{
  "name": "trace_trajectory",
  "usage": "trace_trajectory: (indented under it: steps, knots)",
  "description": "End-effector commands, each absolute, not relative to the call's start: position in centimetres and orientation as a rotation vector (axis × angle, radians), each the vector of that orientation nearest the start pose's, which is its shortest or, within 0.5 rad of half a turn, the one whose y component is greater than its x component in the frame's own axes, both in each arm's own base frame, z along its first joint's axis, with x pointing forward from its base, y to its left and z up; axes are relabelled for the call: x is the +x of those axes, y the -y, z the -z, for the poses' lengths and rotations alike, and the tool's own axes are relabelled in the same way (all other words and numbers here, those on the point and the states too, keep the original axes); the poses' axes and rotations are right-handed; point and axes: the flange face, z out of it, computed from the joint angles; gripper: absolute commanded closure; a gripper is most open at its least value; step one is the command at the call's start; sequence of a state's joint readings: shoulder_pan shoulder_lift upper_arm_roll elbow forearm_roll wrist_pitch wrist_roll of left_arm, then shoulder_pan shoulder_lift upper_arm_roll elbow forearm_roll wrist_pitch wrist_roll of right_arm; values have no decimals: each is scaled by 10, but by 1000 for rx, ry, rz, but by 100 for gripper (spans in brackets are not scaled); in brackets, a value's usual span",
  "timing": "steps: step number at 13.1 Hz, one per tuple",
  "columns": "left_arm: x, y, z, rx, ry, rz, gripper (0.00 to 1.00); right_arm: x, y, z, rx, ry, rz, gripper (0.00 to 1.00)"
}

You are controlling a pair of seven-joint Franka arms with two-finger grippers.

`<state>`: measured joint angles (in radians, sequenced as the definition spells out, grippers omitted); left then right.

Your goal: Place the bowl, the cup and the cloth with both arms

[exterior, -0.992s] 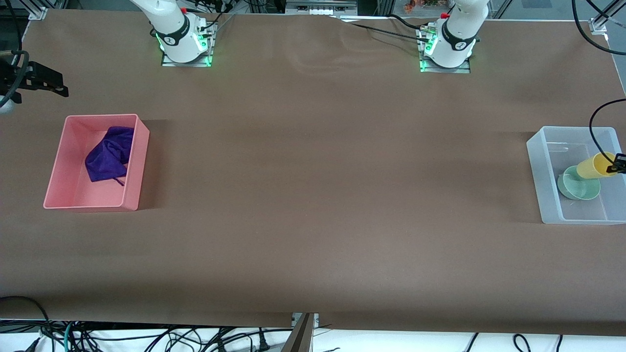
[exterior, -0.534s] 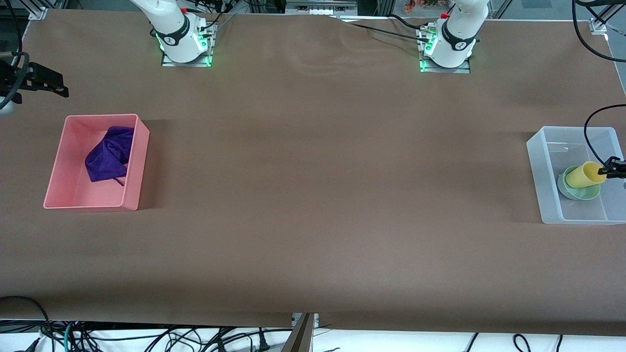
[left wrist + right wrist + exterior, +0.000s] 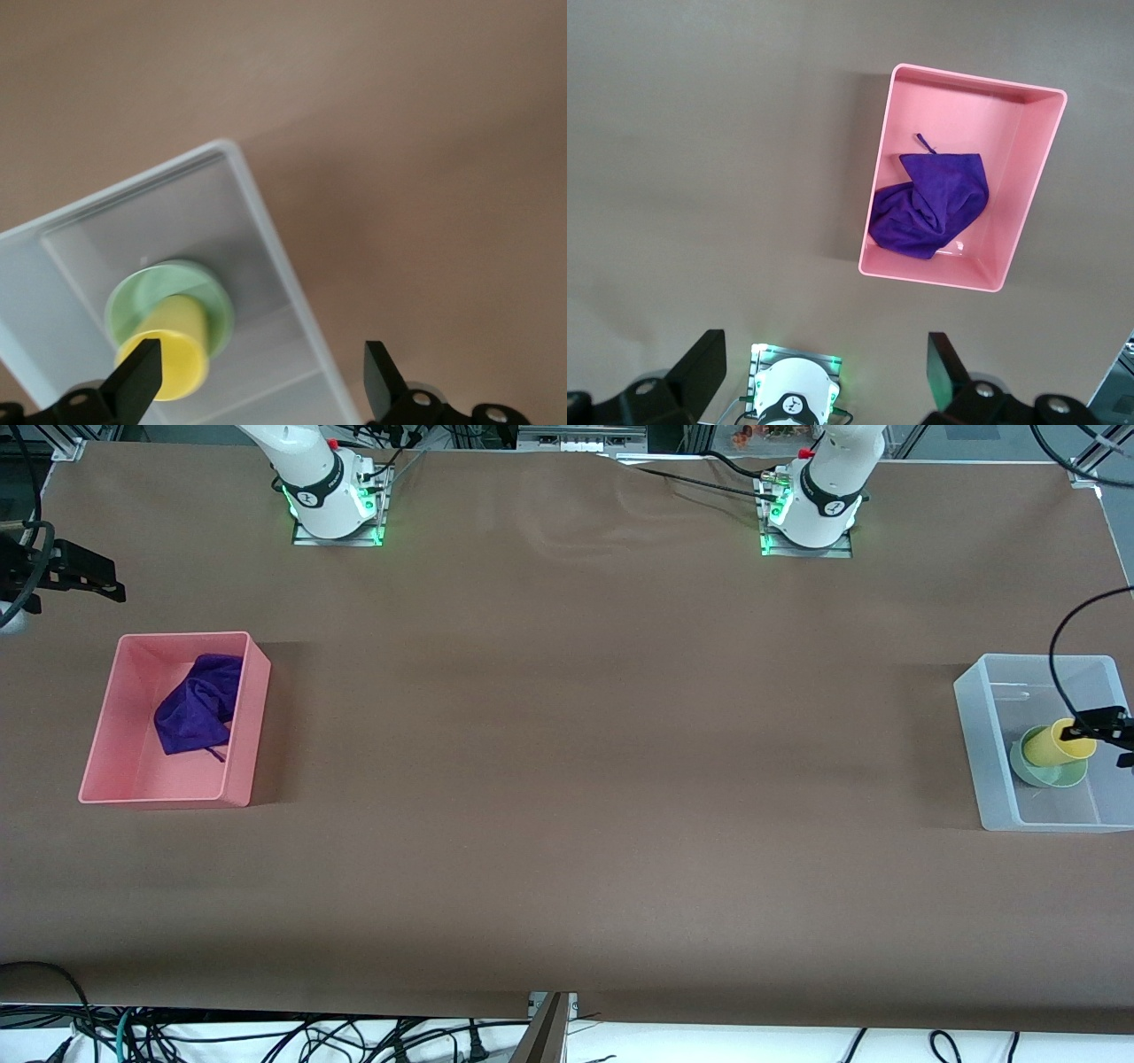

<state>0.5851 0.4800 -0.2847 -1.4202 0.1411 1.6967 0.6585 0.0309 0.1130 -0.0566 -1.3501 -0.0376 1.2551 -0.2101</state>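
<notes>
The yellow cup (image 3: 1054, 746) stands tilted inside the mint-green bowl (image 3: 1050, 772), which sits in a clear bin (image 3: 970, 726) at the left arm's end of the table. My left gripper (image 3: 1100, 740) hangs over that bin, open, with one finger beside the cup's rim. In the left wrist view my left gripper (image 3: 257, 363) is spread wide over the cup (image 3: 168, 350), the bowl (image 3: 151, 292) and the bin (image 3: 275, 239). The purple cloth (image 3: 195, 704) lies crumpled in the pink bin (image 3: 168, 797). My right gripper (image 3: 97, 576) is open and empty, high above the table's right-arm end, and it waits there (image 3: 824, 354). The right wrist view also shows the cloth (image 3: 930, 204).
The pink bin (image 3: 930, 276) stands at the right arm's end of the brown table. The two white arm bases (image 3: 332, 500) (image 3: 811, 509) with green lights stand along the edge farthest from the front camera. Black cables hang near the left gripper.
The cup went from tilted above the bowl down into the bowl. The left gripper has let go of it and shifted slightly toward the table's middle. The right arm has not moved.
</notes>
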Motion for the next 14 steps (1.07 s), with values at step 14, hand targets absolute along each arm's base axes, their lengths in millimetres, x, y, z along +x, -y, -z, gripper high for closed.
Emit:
trace_trajectory:
  steps: [14]
  knots:
    - [532,34,-560,-3157,-111,2,0,551,21,-640,-3116,251,-332,0]
